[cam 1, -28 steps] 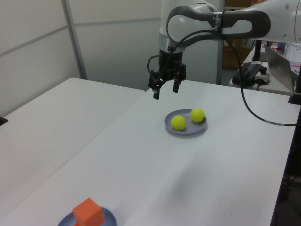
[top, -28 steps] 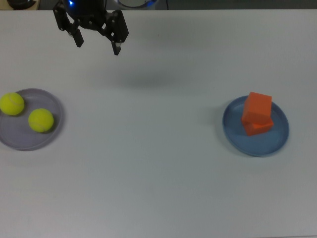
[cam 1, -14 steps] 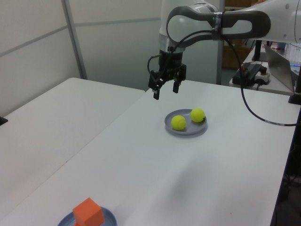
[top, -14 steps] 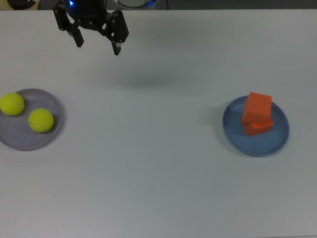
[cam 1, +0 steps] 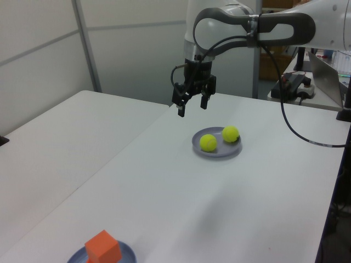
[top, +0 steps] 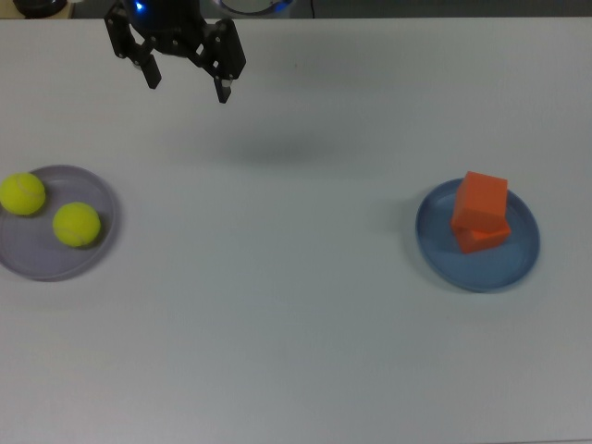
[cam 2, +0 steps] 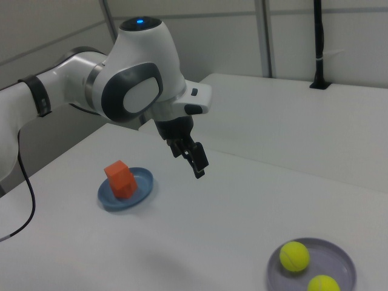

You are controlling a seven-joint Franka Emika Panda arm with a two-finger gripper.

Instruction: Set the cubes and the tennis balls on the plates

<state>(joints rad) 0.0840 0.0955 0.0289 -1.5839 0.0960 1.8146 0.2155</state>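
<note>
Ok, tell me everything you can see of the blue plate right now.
The blue plate is round and shallow with a raised rim, smooth and slightly glossy. It lies flat on the white table at the top view's right. Two orange cubes sit on it, stacked slightly askew. Nothing else touches it; the gripper hangs open far off.

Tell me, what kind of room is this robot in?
Probably a robot lab or workshop. A big robot arm hangs over a plain white table, grey panel walls stand behind it, and cables and gear sit on a side bench.
</note>
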